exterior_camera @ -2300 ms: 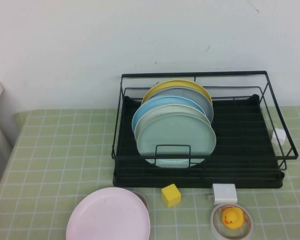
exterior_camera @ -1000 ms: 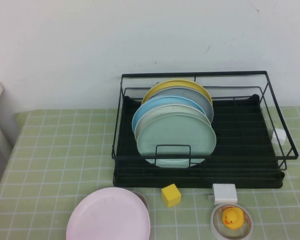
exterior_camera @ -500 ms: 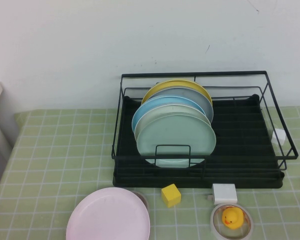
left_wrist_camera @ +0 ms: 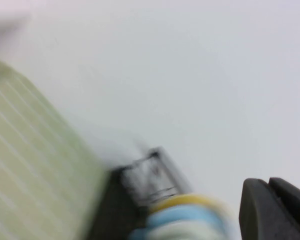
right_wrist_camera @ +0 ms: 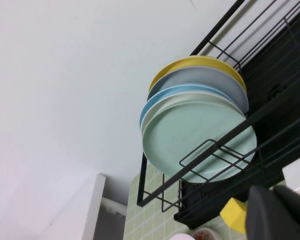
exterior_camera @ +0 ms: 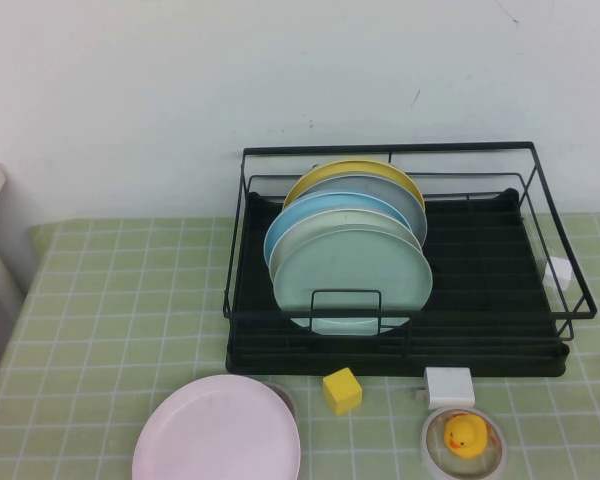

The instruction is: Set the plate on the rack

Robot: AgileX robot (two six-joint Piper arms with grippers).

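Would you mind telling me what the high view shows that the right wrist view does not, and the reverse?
Only the high view shows the rubber duck; neither pincer appears there. Only the right wrist view shows the right pincer, a dark shape at the frame's edge; the left pincer shows only in the left wrist view. Both share the rack, its standing plates, the pink plate, the white block and the yellow cube.

A staged kitchen-style tabletop, probably in a lab. A green checked tablecloth [exterior_camera: 110, 300] covers the lower frame beneath a bare white wall [exterior_camera: 180, 90]; at centre right a black dish rack [exterior_camera: 480, 290] holds upright plates, with a toy duck [exterior_camera: 464, 434] at lower right.
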